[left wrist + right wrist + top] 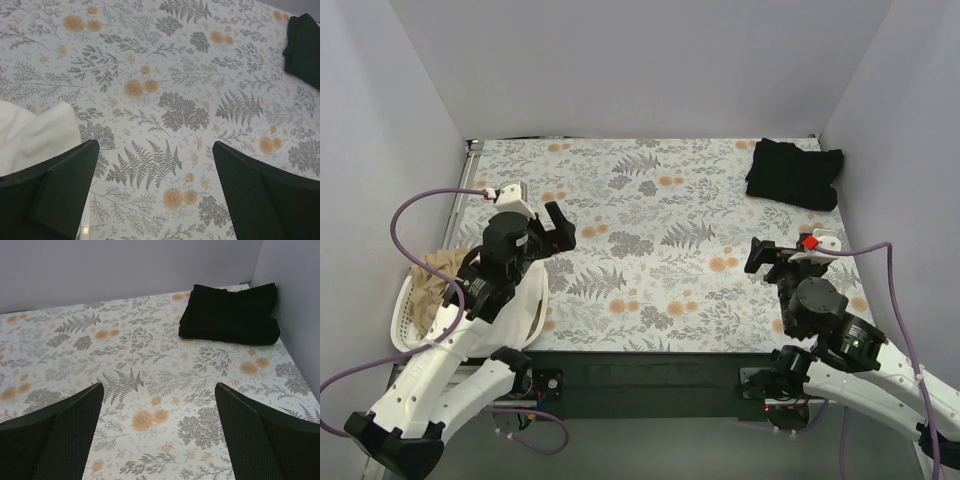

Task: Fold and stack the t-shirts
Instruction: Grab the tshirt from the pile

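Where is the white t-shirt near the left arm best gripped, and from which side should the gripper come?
Probably the raised fold at the edge of the white t-shirt, with the open left gripper coming from above. That fold stands up free of the table, so a finger can slip beside it; the rest is hidden by the left arm.

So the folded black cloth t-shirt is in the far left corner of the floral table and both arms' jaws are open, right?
Not quite. The folded black cloth t-shirt lies in the far right corner of the floral table, not the left; the top external view shows it. The left gripper and right gripper do have open jaws.
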### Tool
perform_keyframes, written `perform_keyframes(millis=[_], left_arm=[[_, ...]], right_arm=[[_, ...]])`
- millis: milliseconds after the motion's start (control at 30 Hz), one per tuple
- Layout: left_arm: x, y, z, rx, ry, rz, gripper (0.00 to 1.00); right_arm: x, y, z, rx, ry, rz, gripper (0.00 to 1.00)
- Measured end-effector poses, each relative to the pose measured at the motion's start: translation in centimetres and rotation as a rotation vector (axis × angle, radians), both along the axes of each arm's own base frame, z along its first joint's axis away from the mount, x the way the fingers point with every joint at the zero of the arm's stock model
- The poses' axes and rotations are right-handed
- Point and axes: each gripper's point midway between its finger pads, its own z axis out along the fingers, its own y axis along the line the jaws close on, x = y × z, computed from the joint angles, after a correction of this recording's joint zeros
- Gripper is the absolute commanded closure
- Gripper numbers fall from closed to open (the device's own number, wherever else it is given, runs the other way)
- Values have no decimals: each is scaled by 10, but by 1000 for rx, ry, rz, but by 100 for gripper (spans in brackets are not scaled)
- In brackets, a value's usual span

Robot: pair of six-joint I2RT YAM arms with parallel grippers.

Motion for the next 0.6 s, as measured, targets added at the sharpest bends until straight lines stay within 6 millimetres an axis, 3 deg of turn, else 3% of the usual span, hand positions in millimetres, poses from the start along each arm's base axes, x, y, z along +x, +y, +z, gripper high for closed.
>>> perform_keyframes(millis=[167,333,600], left_arm=[[2,6,1,6,6,41,2],[2,14,4,6,-6,90,2],[12,49,-16,80,106,311,2]], right_arm=[[6,11,-18,-93,62,-1,2],[7,13,-23,-108,78,-3,2],[15,19,-32,-107,117,-28,2]])
